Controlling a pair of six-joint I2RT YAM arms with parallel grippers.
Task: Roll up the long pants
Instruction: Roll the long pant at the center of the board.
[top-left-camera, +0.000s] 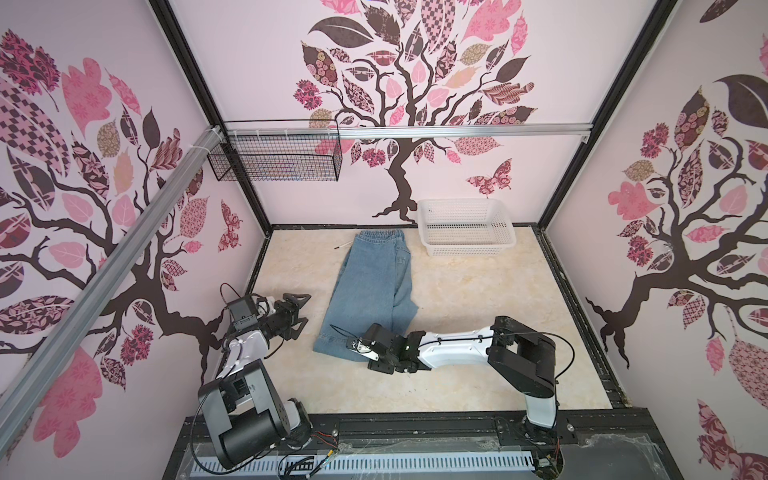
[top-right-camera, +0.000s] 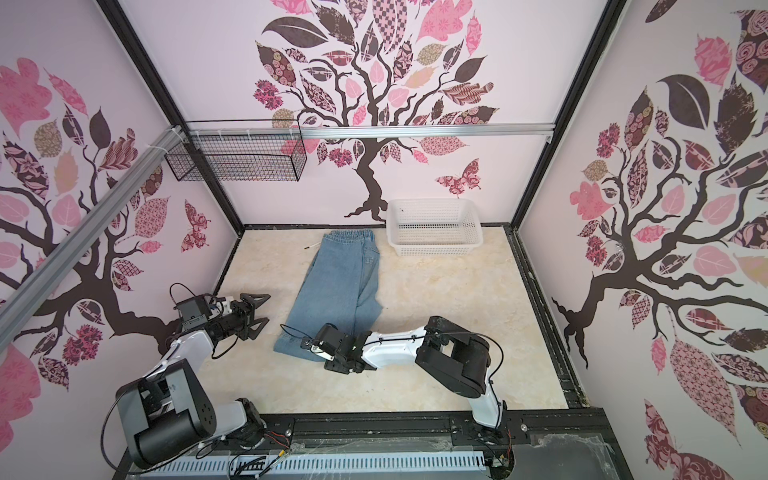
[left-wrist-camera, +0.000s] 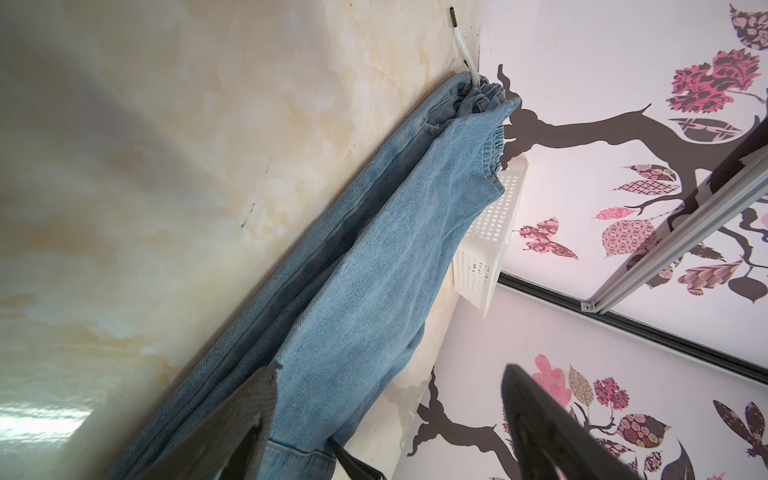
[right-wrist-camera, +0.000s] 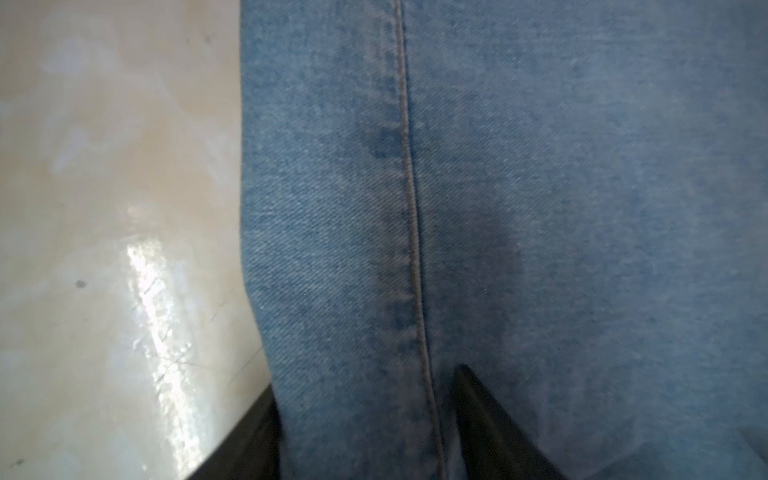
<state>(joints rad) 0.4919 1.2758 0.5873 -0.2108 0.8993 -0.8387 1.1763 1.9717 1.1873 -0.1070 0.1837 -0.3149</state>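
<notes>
The long pants (top-left-camera: 374, 282) (top-right-camera: 340, 286) are light blue jeans lying flat and folded lengthwise on the marbled table, waistband at the far wall, hems towards me. My right gripper (top-left-camera: 351, 345) lies low over the near hem. In the right wrist view its fingers straddle the denim (right-wrist-camera: 540, 208): one finger (right-wrist-camera: 249, 436) sits at the hem's edge, the other rests on top, with the gripper (right-wrist-camera: 365, 378) around flat cloth and a seam. My left gripper (top-left-camera: 305, 308) (left-wrist-camera: 390, 374) hovers open to the left of the pants (left-wrist-camera: 374, 270), holding nothing.
A white plastic basket (top-left-camera: 465, 226) (left-wrist-camera: 486, 257) stands at the back right, close to the waistband. A black wire basket (top-left-camera: 276, 153) hangs on the back wall's rail. A white drawstring (top-left-camera: 343, 246) sticks out left of the waistband. Walls close in three sides.
</notes>
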